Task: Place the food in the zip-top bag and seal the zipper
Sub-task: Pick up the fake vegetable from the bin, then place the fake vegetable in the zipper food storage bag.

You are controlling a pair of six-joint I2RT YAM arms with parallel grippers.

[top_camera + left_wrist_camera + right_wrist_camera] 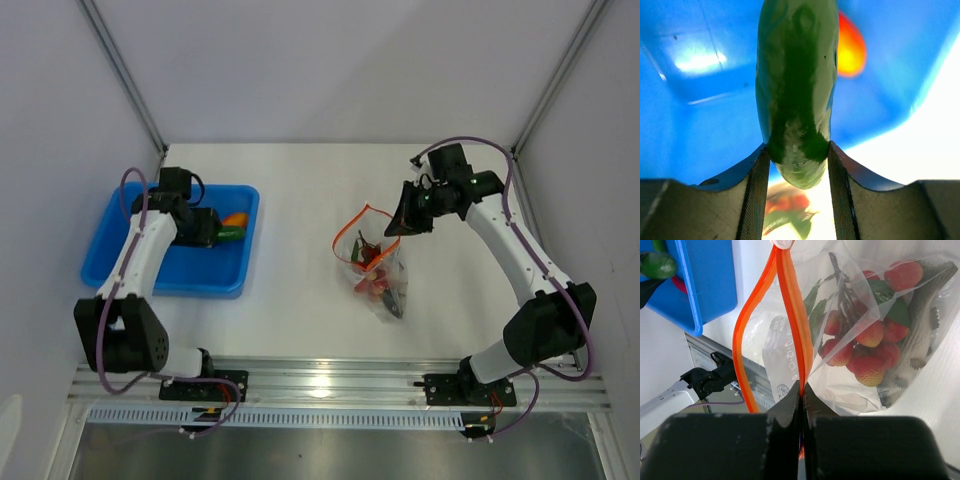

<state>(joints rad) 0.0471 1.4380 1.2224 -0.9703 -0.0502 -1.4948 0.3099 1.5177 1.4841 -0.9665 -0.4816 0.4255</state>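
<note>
**Bag partly filled, mouth held up, a pepper in the grasp**

Task in mid-course. The zip-top bag (777, 357) lies on the counter (300, 190), right of centre, and already holds part of the food: a cluster of red pieces (867, 367) with green leaves, seen through the clear plastic. The zipper (790, 305) is unsealed; its two red-orange strips stand apart in a loop. The right gripper (802, 390) is clenched on one strip at the mouth edge, lifting that edge so the mouth gapes.

To the left, well apart from the bag, the left gripper (797, 150) hangs over the blue tray (165, 288). Its jaws are partly closed and press both sides of a green pepper (795, 90), which points away from the wrist. The pepper is clear of the tray floor. A yellow-orange mango (850, 47) lies in the tray just beyond it.

Left to do, by this showing: carry the pepper across and drop it in, fetch the mango likewise, then press the zipper closed along its length.
</note>
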